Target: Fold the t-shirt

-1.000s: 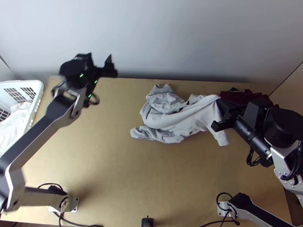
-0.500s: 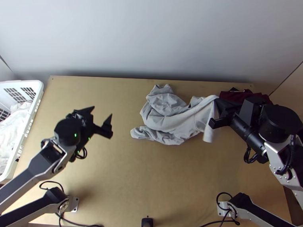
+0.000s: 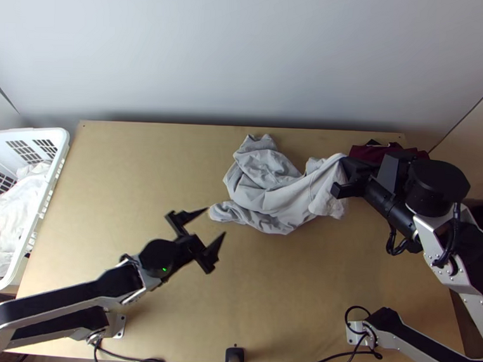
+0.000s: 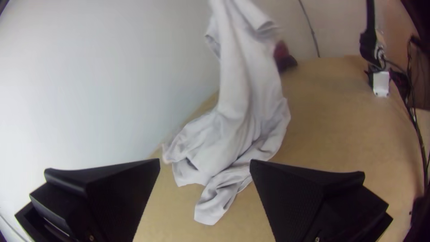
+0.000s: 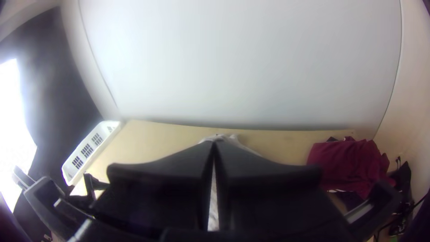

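The step in hand looks like getting the shirt (image 3: 266, 198) opened out, ahead of any fold. It lies bunched on the table (image 3: 147, 171), far side and a little right of middle, its right part lifted by the right gripper (image 5: 214, 142), which has cloth pinched between its fingers. The left gripper (image 4: 205, 160) is wide and empty, near the shirt's left end. Next, it probably needs to catch a loose edge there, so both can spread the cloth.
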Robot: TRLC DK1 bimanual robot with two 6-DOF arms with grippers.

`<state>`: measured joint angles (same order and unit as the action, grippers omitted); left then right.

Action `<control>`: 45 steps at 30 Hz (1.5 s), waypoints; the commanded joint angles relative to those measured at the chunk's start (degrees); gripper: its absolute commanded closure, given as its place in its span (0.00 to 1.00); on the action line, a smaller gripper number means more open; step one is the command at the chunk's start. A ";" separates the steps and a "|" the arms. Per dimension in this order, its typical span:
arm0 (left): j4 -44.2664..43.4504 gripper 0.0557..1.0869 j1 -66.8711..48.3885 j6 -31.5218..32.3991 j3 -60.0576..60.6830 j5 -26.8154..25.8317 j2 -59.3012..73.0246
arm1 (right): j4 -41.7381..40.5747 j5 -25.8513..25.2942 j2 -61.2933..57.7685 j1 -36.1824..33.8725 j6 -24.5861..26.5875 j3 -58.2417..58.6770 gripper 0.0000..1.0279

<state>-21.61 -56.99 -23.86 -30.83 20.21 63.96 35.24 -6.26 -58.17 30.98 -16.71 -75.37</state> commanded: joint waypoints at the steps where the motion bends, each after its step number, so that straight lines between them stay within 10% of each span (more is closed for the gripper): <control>1: -17.68 0.05 -6.73 -17.36 1.30 -1.31 11.71 | 0.35 2.22 -0.98 -2.51 -2.45 -0.83 0.97; 11: -21.20 0.05 -8.05 -26.33 -4.68 -9.13 22.61 | 0.62 6.00 -1.07 -5.32 -4.74 -1.09 0.97; 40: -34.47 0.08 4.43 -30.55 -19.00 -5.79 52.58 | 1.58 6.09 2.36 -5.32 -4.03 -0.92 0.97; 43: -34.47 0.34 5.31 -30.55 -17.25 -5.44 52.67 | 1.23 6.09 2.36 -5.14 -4.03 -1.00 0.97; 44: -34.64 0.81 5.31 -30.64 -16.63 -5.44 52.23 | 0.97 6.09 2.27 -4.97 -4.03 -1.18 0.97; 45: -34.64 0.90 5.31 -30.64 -16.46 -5.44 51.96 | 0.97 6.09 2.27 -4.97 -4.03 -1.18 0.97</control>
<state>-56.49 -53.95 -53.78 -48.88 13.82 115.26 36.71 -0.14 -56.07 25.69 -20.78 -76.29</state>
